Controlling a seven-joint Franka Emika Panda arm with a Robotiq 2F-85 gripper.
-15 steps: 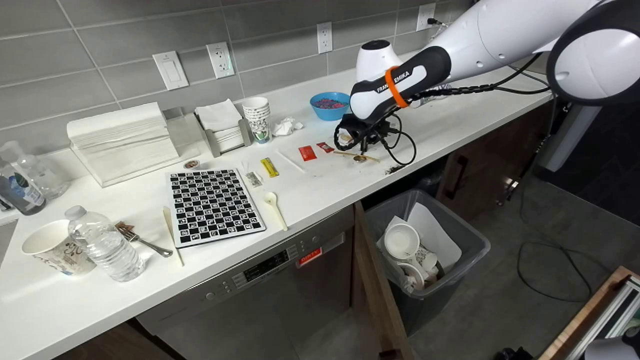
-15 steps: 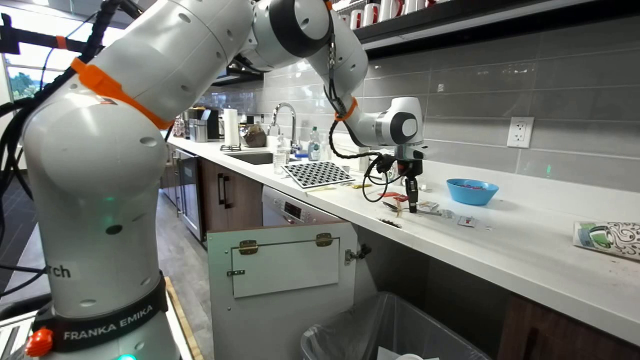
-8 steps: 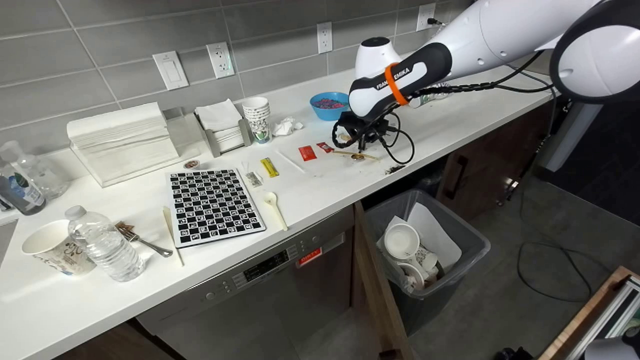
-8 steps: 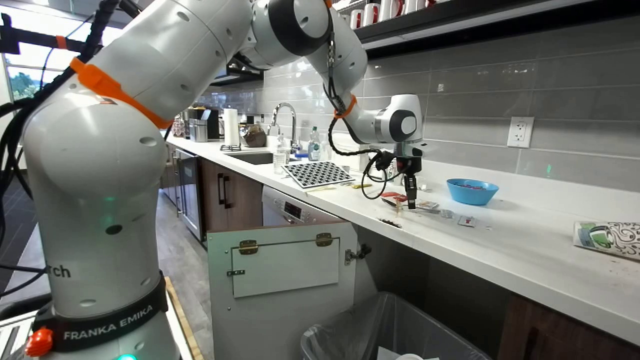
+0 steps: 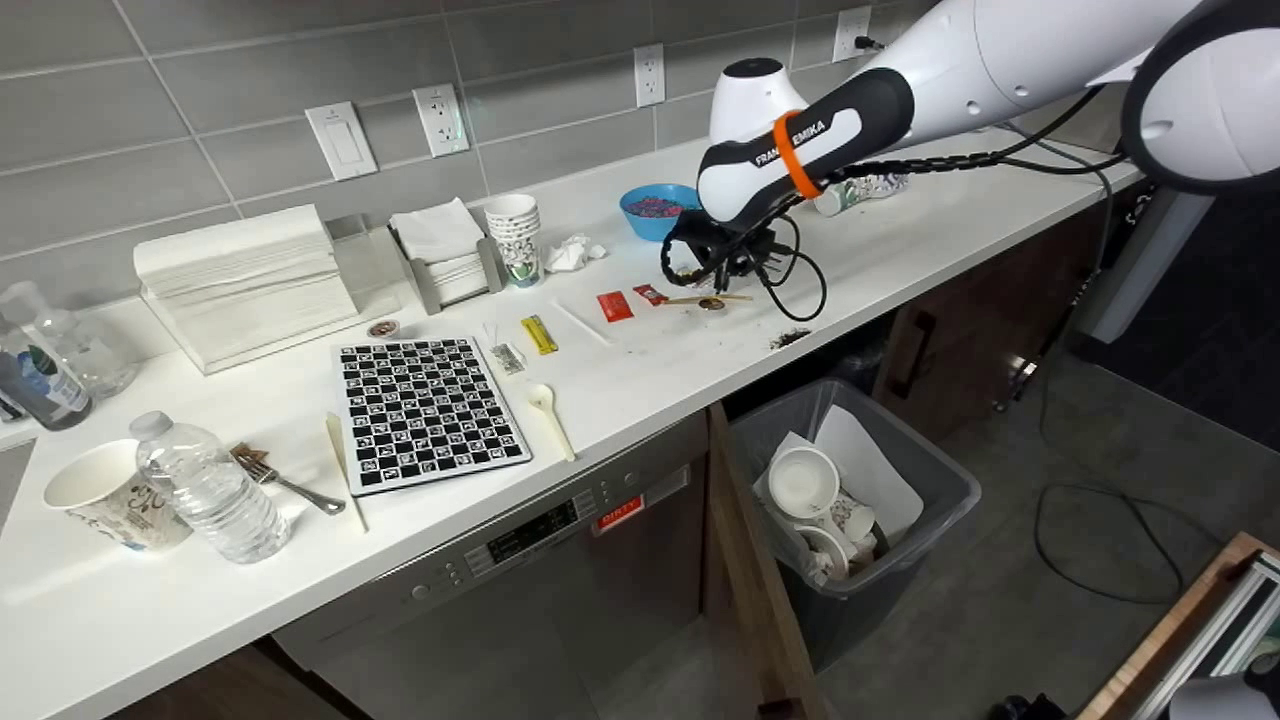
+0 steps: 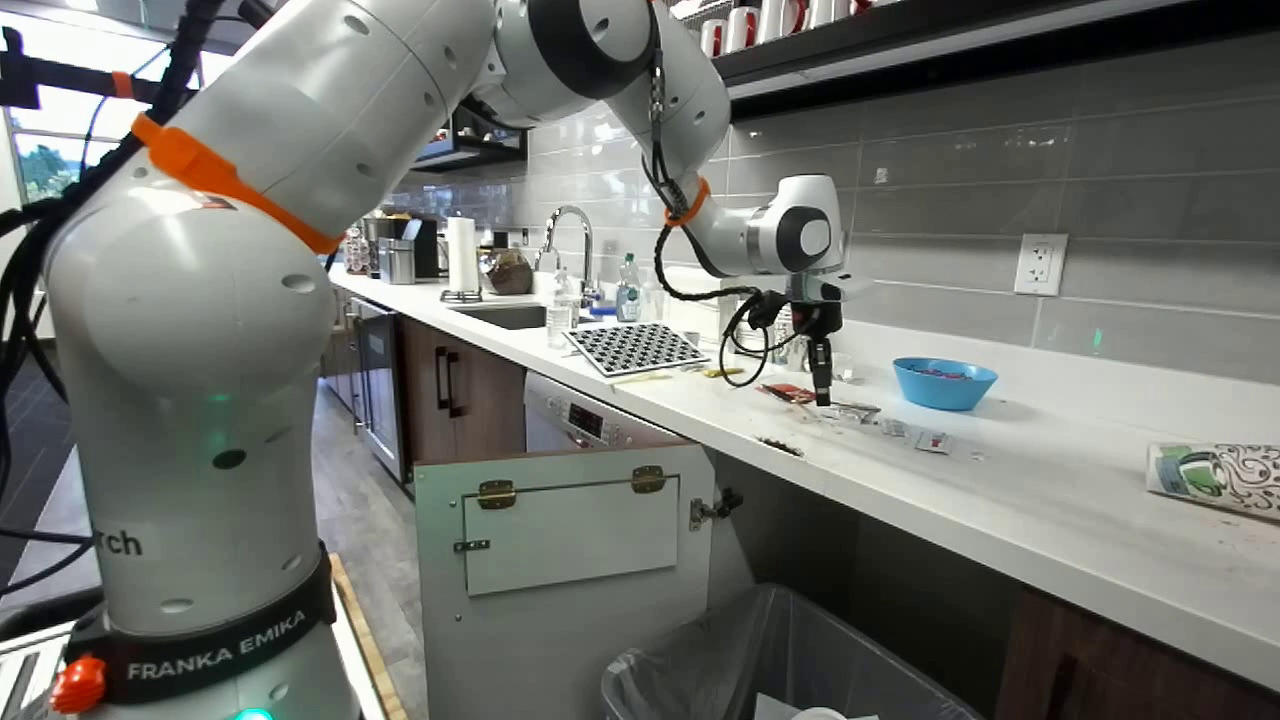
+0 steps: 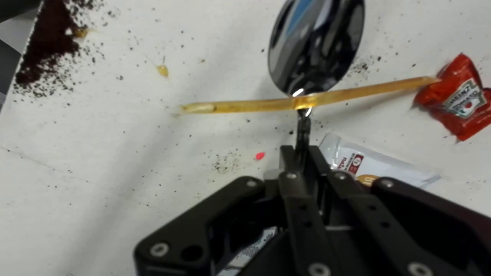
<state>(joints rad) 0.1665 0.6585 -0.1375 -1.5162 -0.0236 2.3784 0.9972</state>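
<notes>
End effector around spoon, handle unclear

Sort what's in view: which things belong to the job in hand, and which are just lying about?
Job in hand:
metal spoon
gripper, closed on its handle

Apparently just lying about:
amber stick crossing the spoon
red Heinz packet
blue bowl
checkered board
water bottle

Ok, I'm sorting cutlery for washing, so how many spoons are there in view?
2. A metal spoon is gripped in the hand; a pale spoon lies on the counter beside the checkered board. Others may be hidden in the bin.
</notes>
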